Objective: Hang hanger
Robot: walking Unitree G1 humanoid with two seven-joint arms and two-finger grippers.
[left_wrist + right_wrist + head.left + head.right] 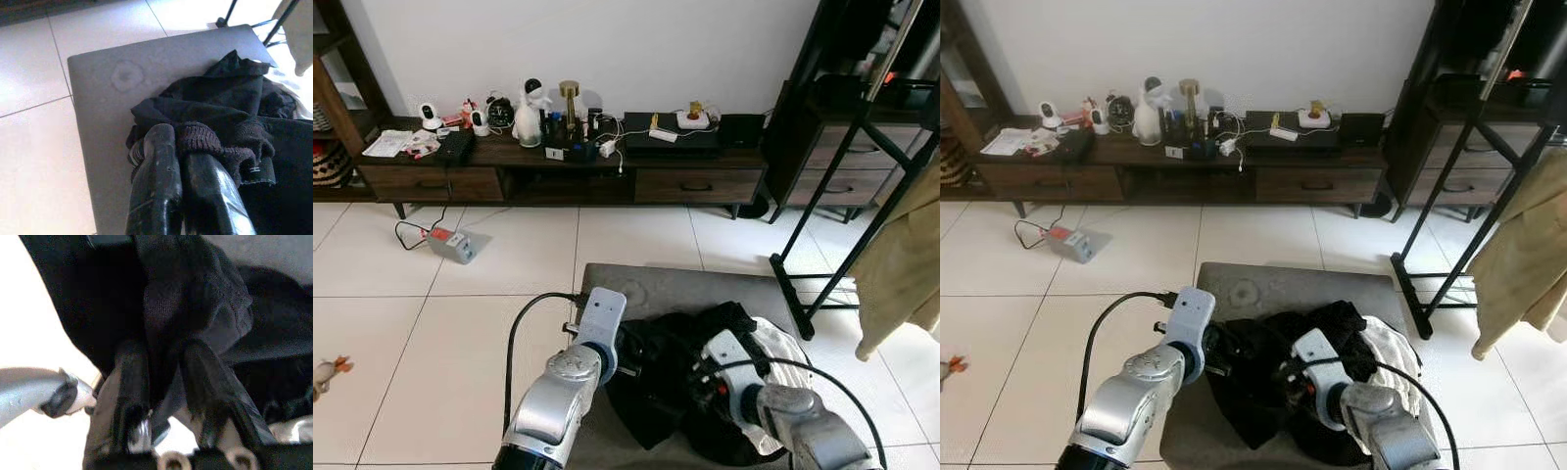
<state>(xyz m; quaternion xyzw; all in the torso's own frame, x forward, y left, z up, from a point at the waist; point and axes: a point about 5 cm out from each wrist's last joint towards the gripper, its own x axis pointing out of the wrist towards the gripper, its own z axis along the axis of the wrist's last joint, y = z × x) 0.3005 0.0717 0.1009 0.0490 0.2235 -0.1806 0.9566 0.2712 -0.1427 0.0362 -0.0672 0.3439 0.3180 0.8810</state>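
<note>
A black garment lies crumpled in a loose heap on a low grey table, with a white cloth bunched against its far-right edge. A ribbed knit cuff or hem of the garment sits right at the tips of the left gripper's fingers, which are pressed together against the fabric. Dark folds of the same garment pass between the right gripper's spread fingers; no hanger can be made out in the heap.
</note>
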